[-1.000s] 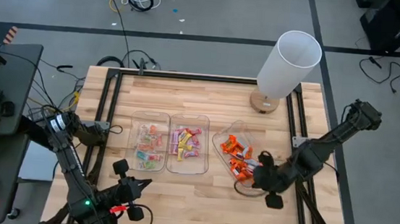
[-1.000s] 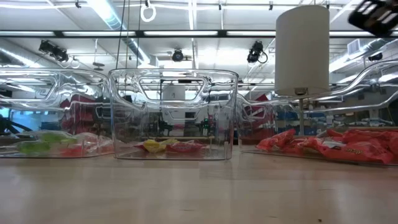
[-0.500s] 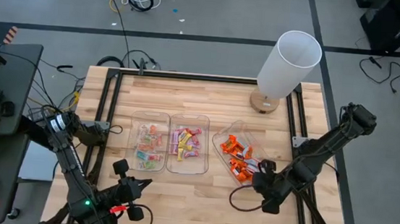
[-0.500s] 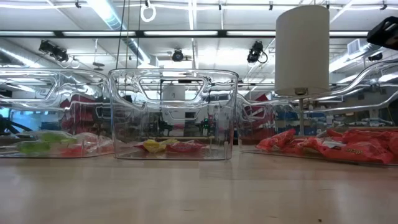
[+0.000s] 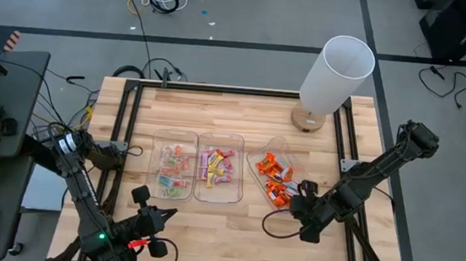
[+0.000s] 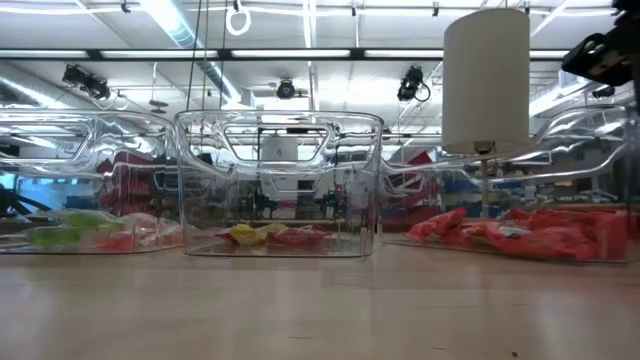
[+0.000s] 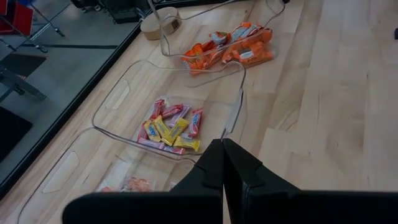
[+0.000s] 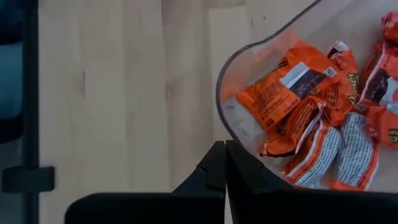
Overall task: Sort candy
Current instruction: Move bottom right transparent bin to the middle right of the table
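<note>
Three clear bins stand side by side mid-table. The left bin (image 5: 157, 153) holds pale candy with green and red (image 5: 174, 174). The middle bin (image 5: 200, 178) holds pink and yellow candy (image 5: 217, 166). The right bin (image 5: 254, 173), set askew, holds orange candy (image 5: 274, 181). My right gripper (image 5: 293, 205) is shut and points steeply down at this bin's near right corner. Near the table's front left, away from the bins, my left gripper (image 5: 166, 214) hangs shut on nothing. My right gripper has its shut fingertips (image 8: 216, 163) against the outside of the right bin's rounded near corner (image 8: 219, 107), just below the rim. It comes from above, slanting down. The bin rests flat on the table. My left gripper touches nothing.
A white cylindrical lamp (image 5: 336, 70) stands on a round wooden foot at the far right corner. A black frame (image 5: 127, 130) runs along the table's edges. Bare wood lies in front of the bins (image 5: 225, 223) and behind them.
My right gripper has sunk toward the table, tipped more steeply downward and edged toward the table's left, staying shut. The right bin with the orange candy has slid slightly toward the table's left.
</note>
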Robot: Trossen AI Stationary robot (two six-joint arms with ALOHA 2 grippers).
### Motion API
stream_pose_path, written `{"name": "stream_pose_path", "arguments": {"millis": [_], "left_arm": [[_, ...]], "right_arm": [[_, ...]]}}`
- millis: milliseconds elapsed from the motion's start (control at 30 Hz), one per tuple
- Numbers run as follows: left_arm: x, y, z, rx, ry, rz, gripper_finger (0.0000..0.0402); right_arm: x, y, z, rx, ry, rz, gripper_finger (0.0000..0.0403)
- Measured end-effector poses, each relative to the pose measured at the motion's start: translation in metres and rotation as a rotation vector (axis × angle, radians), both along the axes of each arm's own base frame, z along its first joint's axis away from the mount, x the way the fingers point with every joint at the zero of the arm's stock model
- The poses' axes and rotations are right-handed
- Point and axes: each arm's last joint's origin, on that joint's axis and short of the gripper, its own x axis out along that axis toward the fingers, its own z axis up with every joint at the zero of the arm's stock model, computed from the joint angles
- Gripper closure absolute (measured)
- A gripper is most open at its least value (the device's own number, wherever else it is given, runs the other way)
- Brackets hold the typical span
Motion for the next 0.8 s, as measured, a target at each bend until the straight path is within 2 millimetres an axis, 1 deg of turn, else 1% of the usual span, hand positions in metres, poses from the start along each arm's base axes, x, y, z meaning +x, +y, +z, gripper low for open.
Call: {"name": "stream_pose_path", "arguments": {"millis": [400,567,700,800], "left_arm": [[0.0,0.0,0.0,0.001,0.001,0.0,0.0402],[0.0,0.0,0.0,0.001,0.001,0.0,0.0402],[0.0,0.0,0.0,0.0,0.001,0.0,0.0402],[0.0,0.0,0.0,0.0,0.001,0.0,0.0402]], "right_arm": [[0.021,-0.019,0.003,-0.048,-0.087,0.02,0.0403],[0.028,-0.023,0.003,-0.059,-0.117,0.049,0.0403],[0.02,-0.021,0.012,-0.018,-0.135,0.046,0.0403],[0.008,-0.024,0.02,0.01,-0.13,-0.009,0.0403]]}}
